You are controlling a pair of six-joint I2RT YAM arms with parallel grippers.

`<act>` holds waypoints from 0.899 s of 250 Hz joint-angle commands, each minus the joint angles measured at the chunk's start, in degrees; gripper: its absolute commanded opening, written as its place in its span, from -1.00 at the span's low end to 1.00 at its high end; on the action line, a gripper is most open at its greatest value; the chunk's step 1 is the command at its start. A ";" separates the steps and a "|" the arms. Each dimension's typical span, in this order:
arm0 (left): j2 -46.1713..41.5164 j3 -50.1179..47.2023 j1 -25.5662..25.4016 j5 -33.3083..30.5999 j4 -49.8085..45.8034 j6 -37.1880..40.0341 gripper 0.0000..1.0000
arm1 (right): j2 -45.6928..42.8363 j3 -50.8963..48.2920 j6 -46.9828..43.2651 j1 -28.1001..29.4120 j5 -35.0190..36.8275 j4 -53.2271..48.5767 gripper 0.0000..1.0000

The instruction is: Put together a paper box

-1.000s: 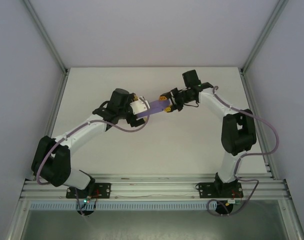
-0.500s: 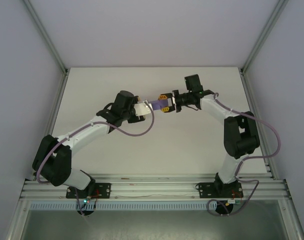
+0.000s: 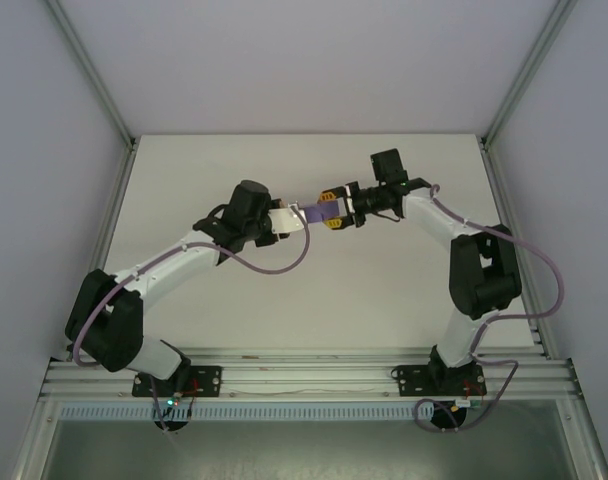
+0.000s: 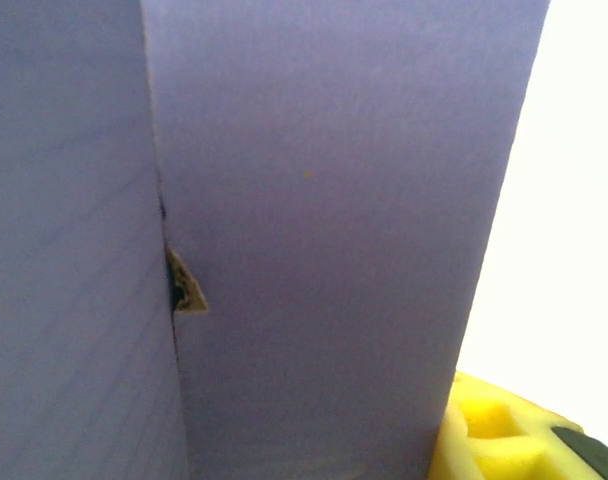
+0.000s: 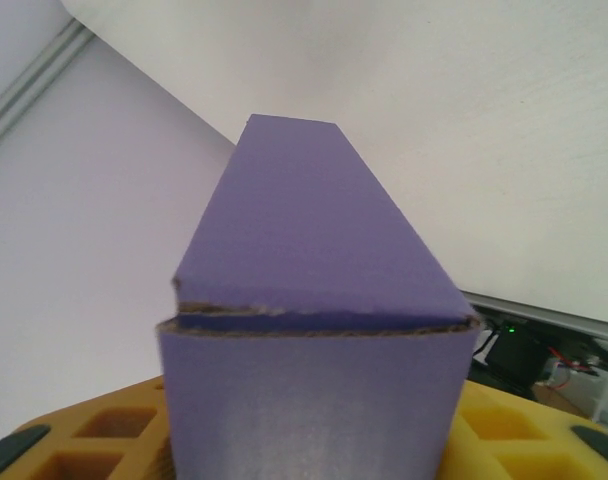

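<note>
White counter (image 3: 384, 300) below, box (image 3: 315, 210) up in mid-air over its middle. Right gripper (image 3: 333, 210) clamps one end between yellow pads (image 5: 94, 430); left gripper (image 3: 290, 219) meets the other end, but I can't tell whether it grips.

A white bench (image 3: 314, 310) sits inside a box-like enclosure. The back wall (image 3: 304, 60), left wall (image 3: 34, 160) and right wall (image 3: 584, 150) are plain, pale grey-white panels. Slanting aluminium posts (image 3: 89, 70) join them at the corners. Narrow metal strips run along the bench's left and right edges. Along the near edge lies a grooved aluminium rail (image 3: 304, 372), with a perforated strip (image 3: 284, 411) just below it and a dull grey-green surface (image 3: 304, 450) beneath. The light is soft and even, leaving only faint shadows on the bench.
</note>
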 commanded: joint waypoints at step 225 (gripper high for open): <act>24.25 28.28 0.50 6.49 -46.86 3.40 -0.28 | -37.07 -22.34 -79.39 -4.24 37.15 9.54 1.00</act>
